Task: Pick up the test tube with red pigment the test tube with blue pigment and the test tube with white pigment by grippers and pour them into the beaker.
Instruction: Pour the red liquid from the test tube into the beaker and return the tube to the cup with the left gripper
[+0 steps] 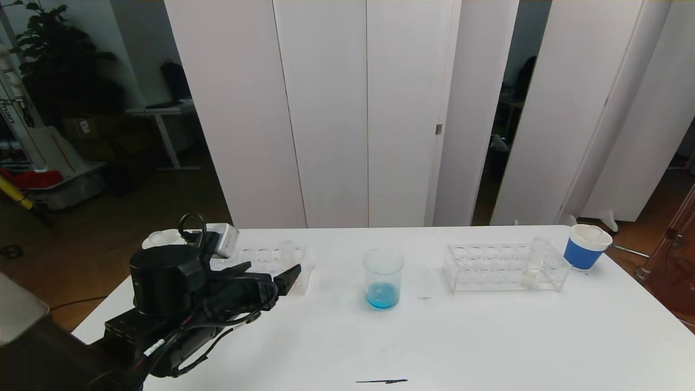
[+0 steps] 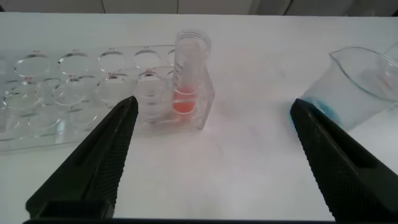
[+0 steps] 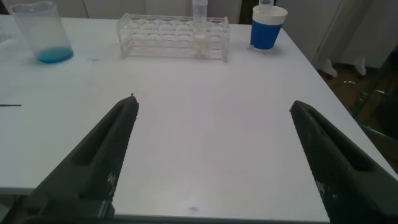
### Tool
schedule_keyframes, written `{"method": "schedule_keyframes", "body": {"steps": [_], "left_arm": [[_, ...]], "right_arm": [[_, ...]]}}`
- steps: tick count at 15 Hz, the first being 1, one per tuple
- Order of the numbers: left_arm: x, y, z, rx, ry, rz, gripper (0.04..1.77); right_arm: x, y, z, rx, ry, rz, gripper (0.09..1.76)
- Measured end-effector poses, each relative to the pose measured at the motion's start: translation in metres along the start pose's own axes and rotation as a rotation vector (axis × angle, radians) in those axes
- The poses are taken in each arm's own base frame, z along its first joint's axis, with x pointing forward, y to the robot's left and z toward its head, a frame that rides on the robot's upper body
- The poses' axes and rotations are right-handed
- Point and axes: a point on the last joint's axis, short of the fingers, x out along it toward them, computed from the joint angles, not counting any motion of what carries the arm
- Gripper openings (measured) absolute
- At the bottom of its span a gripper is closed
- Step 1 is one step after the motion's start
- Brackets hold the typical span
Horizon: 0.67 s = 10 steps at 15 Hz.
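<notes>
Left claw [image 2: 211,162] is hovering wide open over the bench [image 1: 488,336], facing the left rack [image 2: 74,87] — the red tube [image 2: 189,74] is standing upright in the rack's end slot nearest the beaker [image 1: 383,278]. Beaker's holding blue liquid already. White tube [image 1: 535,263] is sitting in the right rack [image 1: 488,269], near the cup [image 1: 585,247]. Right claw [image 3: 211,155] is waiting wide open, well short of it. Next, I'd say: centre on the red tube above the rack top, close gently, lift straight up — tilting early risks jamming.

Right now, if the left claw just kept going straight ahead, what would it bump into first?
Most likely the clear rack, at the end where the tube of red liquid stands; the open left gripper points there. Depth is hard to judge.
</notes>
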Motion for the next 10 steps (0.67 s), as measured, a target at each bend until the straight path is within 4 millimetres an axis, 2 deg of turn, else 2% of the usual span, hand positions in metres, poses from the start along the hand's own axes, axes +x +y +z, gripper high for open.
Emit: {"method": "schedule_keyframes", "body": {"steps": [4, 10], "left_arm": [[0.026, 0.001, -0.008, -0.019, -0.002, 0.044, 1.75], [0.054, 0.002, -0.011, -0.042, -0.023, 0.100, 1.75]], "right_arm": [[0.000, 0.000, 0.000, 0.000, 0.000, 0.000, 1.75], [0.000, 0.000, 0.000, 0.000, 0.001, 0.001, 1.75]]}}
